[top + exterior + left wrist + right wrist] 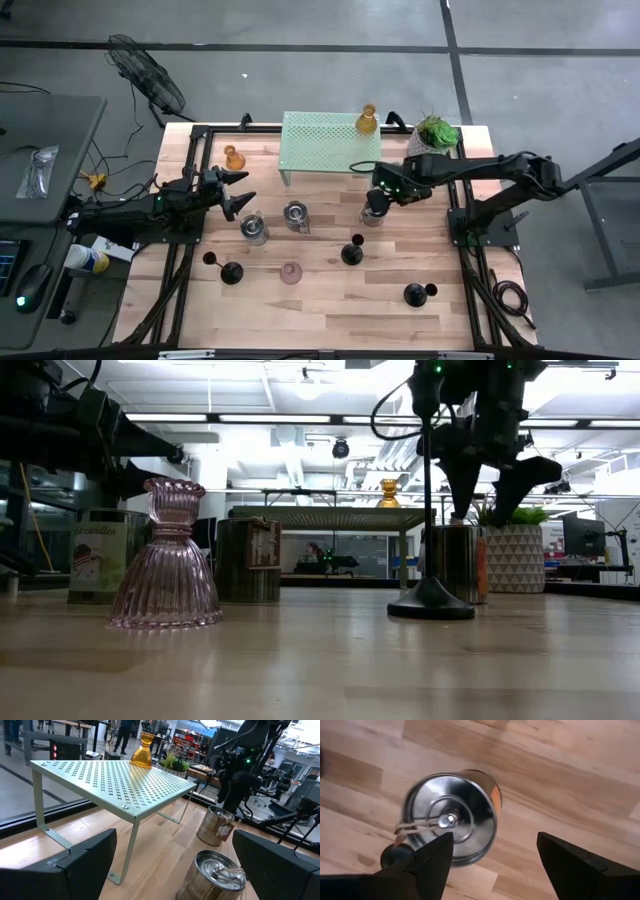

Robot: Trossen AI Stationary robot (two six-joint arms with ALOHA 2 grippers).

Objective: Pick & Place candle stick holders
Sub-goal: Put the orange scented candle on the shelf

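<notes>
we see the right gripper (378, 203) hanging open, fingers pointing down, straight above the upright silver cup (451, 817) standing just in front of the rack (325, 143), far nearer than the open left gripper (238, 190).

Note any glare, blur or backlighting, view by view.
Low view: bright ceiling strips backlight the scene, so the right gripper reads as a silhouette; the near tabletop is soft. Right wrist view: the silver cup shines with bright reflections and looks slightly soft. High view: even light, faint shadows. Left wrist view: rack sharp, room behind busy.
</notes>
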